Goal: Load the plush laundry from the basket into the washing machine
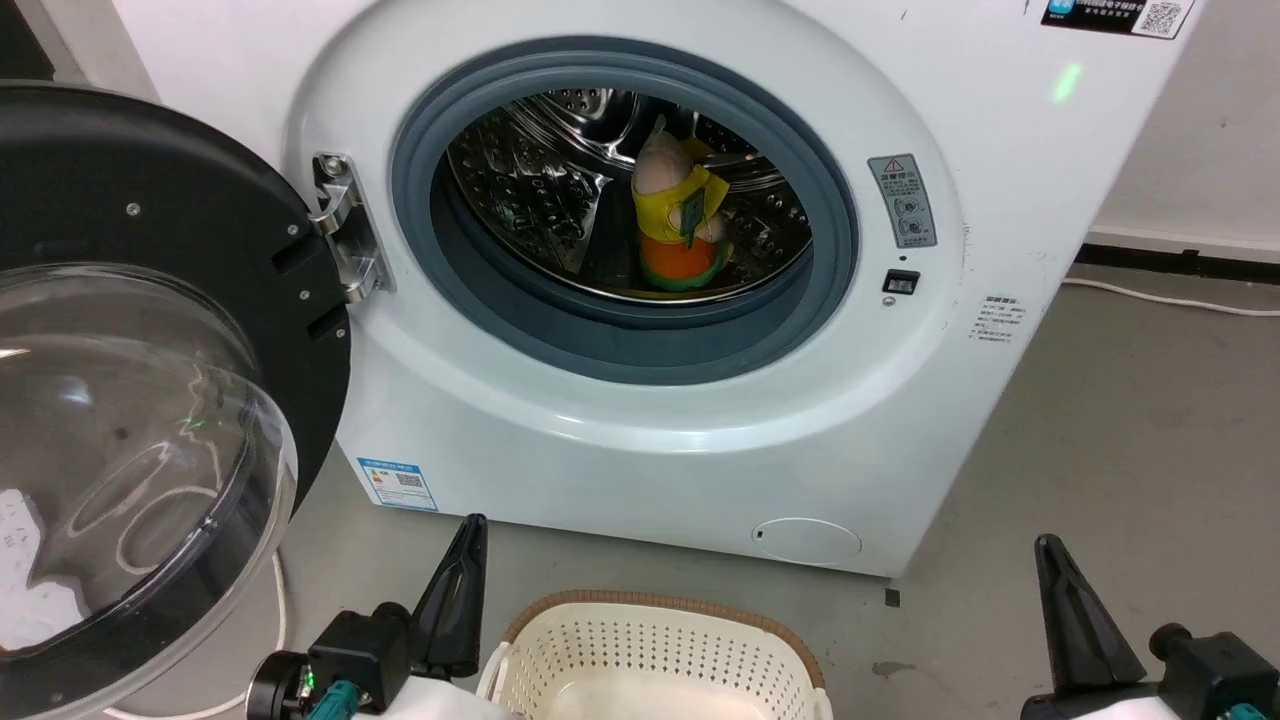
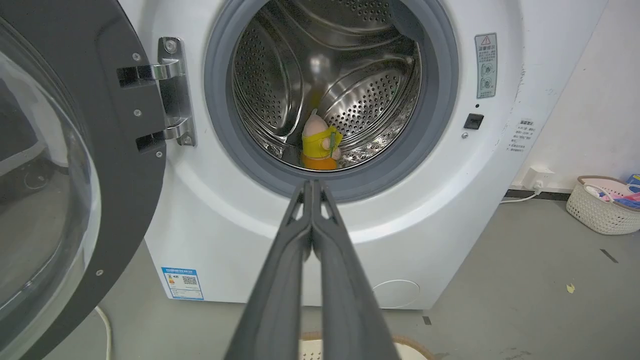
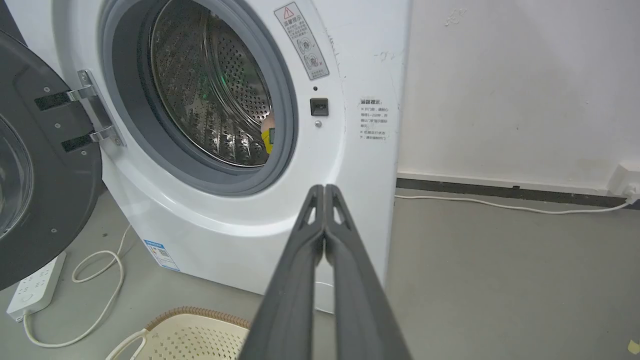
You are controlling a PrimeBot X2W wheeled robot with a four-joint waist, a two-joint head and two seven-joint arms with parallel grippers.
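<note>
Looking down from the head camera, I have the washing machine [image 1: 700, 440] straight ahead on the grey floor [image 1: 1120, 430]. Its black-rimmed door [image 1: 150, 170] is swung wide to my left on a steel hinge [image 1: 345, 225], clear dome [image 1: 130, 450] bulging towards me. The door stands close beside my left arm. The drum [image 1: 520, 180] lies open to view inside its grey rubber ring [image 1: 830, 280].

The plush laundry [image 1: 678, 225] sits upright in the drum on its lower wall, pale head up, yellow cloth round the middle, orange base edged green. The basket [image 1: 660, 603] rests on the floor just before the machine, between my two arms.

A white cable [image 1: 1170, 297] runs along the wall to the right. A power strip [image 3: 32, 287] lies on the floor under the door, and a second cream basket [image 2: 597, 210] with coloured things stands by the wall, well to the right.

Both arms sit low and drawn back on either side of the basket, apart from the machine. The left fingers [image 1: 455, 610] point at the lower ring, and the right fingers [image 1: 1075, 620] at the machine's front right edge. Each pair is pressed together tip to tip, gripping nothing.
</note>
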